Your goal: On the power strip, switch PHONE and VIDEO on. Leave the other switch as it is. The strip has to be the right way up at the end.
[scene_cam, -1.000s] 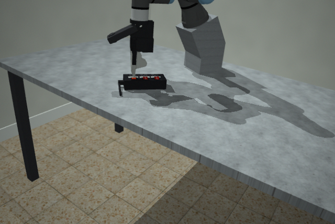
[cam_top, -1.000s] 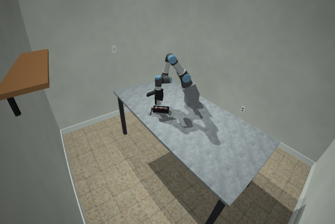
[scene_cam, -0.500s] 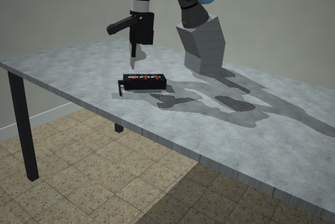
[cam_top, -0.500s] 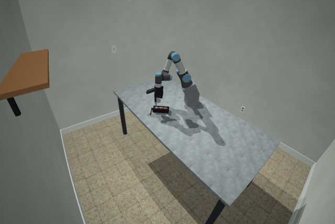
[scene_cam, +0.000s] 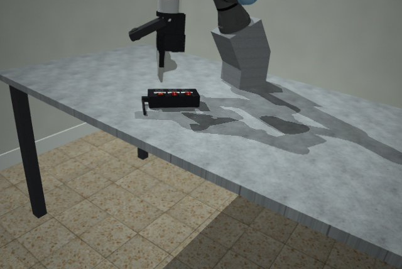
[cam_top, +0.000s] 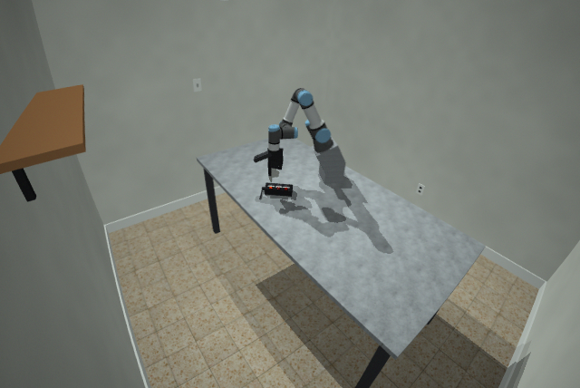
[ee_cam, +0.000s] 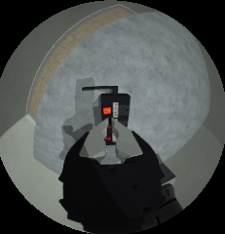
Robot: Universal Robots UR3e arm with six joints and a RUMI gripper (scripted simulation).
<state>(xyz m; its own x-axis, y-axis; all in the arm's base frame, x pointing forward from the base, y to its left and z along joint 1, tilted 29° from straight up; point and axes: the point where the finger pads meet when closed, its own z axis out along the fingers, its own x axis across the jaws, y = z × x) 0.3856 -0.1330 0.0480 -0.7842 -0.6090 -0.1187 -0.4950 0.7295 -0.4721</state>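
The black power strip (cam_top: 278, 189) (scene_cam: 173, 98) (ee_cam: 113, 109) lies flat on the grey table (cam_top: 374, 257) (scene_cam: 97, 74), switch side up, with three red switches in a row on top. A short black cord stub (scene_cam: 144, 105) sticks out at its left end. My gripper (cam_top: 270, 174) (scene_cam: 160, 76) (ee_cam: 109, 118) is shut on nothing. It points straight down, a little above the strip's left-hand switch (scene_cam: 160, 94). In the wrist view that switch (ee_cam: 106, 111) glows red just beyond my fingertips. The labels are too small to read.
The arm's grey base block (scene_cam: 243, 54) stands on the table behind and to the right of the strip. The table's front edge (scene_cam: 129, 136) runs close by the strip. A brown wall shelf (cam_top: 44, 126) hangs far to the left.
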